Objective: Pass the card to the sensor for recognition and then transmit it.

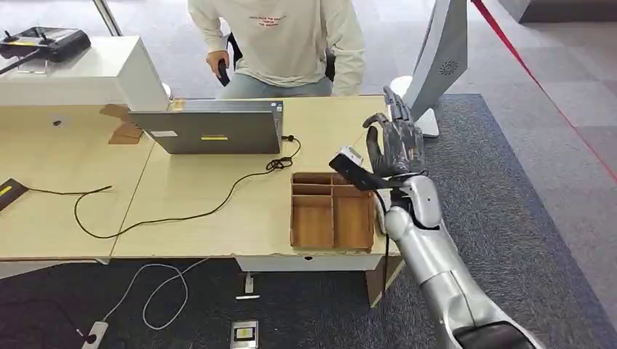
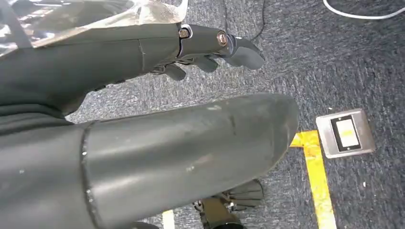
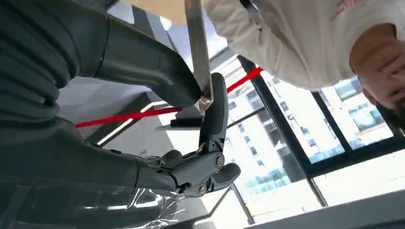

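My right hand (image 1: pixel 396 145) is raised, fingers up, over the table's right end and just behind the cardboard tray (image 1: pixel 331 218). The right wrist view shows a thin grey card (image 3: pixel 198 47) edge-on, pinched between the thumb and one finger of that hand (image 3: pixel 191 119). My left hand (image 2: pixel 157 143) hangs over the carpet with nothing in it, its fingers (image 2: pixel 215 45) loosely extended. A small black device (image 1: pixel 9 193) on a cable lies at the table's far left edge; I cannot tell whether it is the sensor.
A grey laptop (image 1: pixel 211 129) stands at the back of the wooden table (image 1: pixel 189 218), its cable looping across. A person in a white sweatshirt (image 1: pixel 280 43) sits behind it. A white stand (image 1: pixel 436 65) rises at the right. A floor socket (image 1: pixel 244 334) lies below.
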